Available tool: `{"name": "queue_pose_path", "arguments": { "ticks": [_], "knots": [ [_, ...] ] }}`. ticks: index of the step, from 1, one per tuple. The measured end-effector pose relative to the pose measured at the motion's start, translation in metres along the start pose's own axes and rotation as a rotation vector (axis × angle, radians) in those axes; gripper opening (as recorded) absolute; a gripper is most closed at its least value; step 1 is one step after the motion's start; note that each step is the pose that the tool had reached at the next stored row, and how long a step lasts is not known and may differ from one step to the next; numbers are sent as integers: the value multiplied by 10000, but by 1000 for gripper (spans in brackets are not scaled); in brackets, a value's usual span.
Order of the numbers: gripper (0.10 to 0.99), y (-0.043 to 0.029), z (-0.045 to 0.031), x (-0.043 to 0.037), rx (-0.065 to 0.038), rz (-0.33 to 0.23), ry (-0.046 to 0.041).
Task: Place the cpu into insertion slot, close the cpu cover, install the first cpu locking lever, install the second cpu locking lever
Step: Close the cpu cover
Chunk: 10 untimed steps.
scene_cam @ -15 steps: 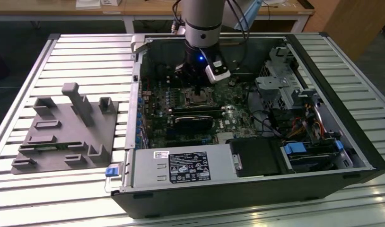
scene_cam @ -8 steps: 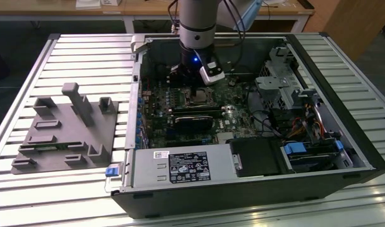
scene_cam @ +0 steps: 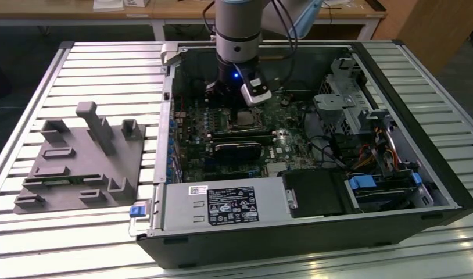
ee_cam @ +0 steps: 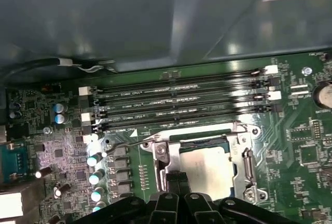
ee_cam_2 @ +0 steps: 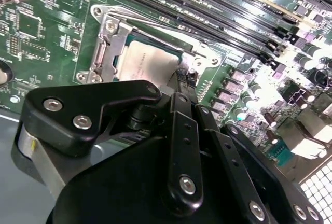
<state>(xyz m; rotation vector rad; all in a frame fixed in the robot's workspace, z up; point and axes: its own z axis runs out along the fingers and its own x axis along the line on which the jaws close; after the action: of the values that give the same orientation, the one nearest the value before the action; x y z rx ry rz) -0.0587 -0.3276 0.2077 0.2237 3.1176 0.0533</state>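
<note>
The cpu (ee_cam: 205, 168) (ee_cam_2: 148, 64) lies flat in the insertion slot (scene_cam: 242, 120) on the green board, pale metal top up. The cpu cover (ee_cam: 243, 157) (ee_cam_2: 106, 47) lies down around it, framing the chip in its window. A thin wire locking lever (ee_cam: 127, 142) sticks out sideways from the socket's corner toward the capacitors. My gripper (ee_cam: 175, 179) (ee_cam_2: 182, 79) reaches down from the arm (scene_cam: 238, 40) inside the case. Its black fingers are shut together, tips at the edge of the cover beside the cpu. Nothing is pinched between them.
Long memory slots (ee_cam: 181, 97) run just beyond the socket, and capacitors (ee_cam: 96, 177) stand beside it. A black card (scene_cam: 240, 140) lies near the socket, the power supply (scene_cam: 221, 206) at the case front, a drive cage (scene_cam: 341, 110) on the exterior view's right, a grey fixture (scene_cam: 81, 157) left.
</note>
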Motion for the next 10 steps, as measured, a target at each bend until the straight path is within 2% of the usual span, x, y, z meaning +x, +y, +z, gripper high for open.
{"name": "queue_pose_path", "arguments": {
  "ticks": [10],
  "knots": [
    [106, -6, 60, 28, 0, 0, 0]
  ]
}}
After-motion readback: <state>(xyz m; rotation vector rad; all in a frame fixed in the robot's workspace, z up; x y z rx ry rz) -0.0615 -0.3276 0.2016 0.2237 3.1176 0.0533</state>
